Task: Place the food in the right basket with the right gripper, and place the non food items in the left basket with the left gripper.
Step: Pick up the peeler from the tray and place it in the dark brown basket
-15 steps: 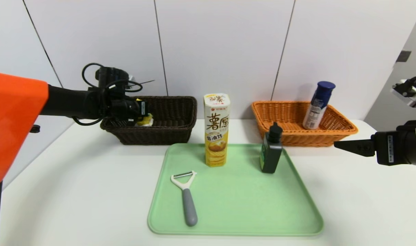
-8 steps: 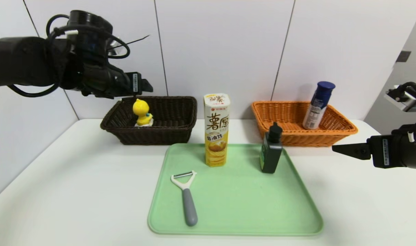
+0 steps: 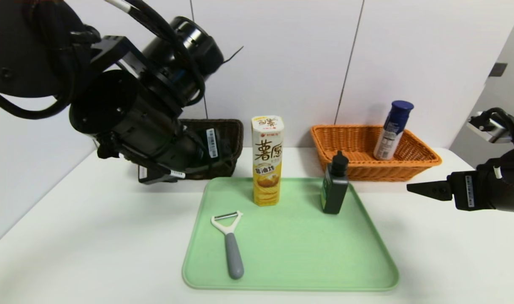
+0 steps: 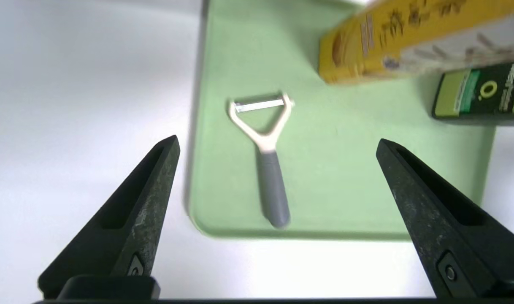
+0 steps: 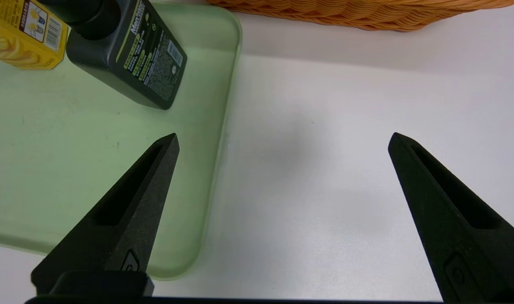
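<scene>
Left gripper [image 4: 278,141], jaws wide and empty, hangs above the peeler [image 4: 265,147] near the tray's [image 3: 307,253] left edge; right gripper [image 5: 282,139] gapes wide off the tray's right edge

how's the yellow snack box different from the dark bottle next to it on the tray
The yellow snack box is taller than the dark bottle. The box is bright yellow with a white top; the bottle is dark with green label panels and a black cap. The box stands nearer the tray's middle, the bottle near its right edge. Both stand upright at the back of the green tray.
</scene>
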